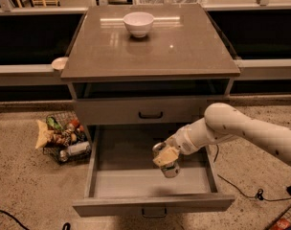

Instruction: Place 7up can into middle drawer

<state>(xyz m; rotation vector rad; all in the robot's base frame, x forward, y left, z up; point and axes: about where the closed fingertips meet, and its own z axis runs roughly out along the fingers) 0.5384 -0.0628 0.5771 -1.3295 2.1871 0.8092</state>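
The hand [165,158] is positioned over the open middle drawer [136,183], within its right half and nearer its front than its back. The hand is clamped on the 7up can [171,169], which appears to be held tilted rather than upright. The silver top is seen up-left of the hand and the base below it. Whether the base is touching the drawer floor cannot be told; it is judged to be just above it.

Hazards from this state:

- If the can is released while tilted, it is likely to topple and roll across the drawer floor toward a side wall.
- If the hand is lowered at this angle, the can's lower rim may be pressed into the floor and levered out of the grip.
- If the arm [241,128] is withdrawn sideways, the drawer's right wall may be struck — the forearm crosses directly above it.

The white bowl [139,23], on the table [193,51] above the drawer, is not involved.
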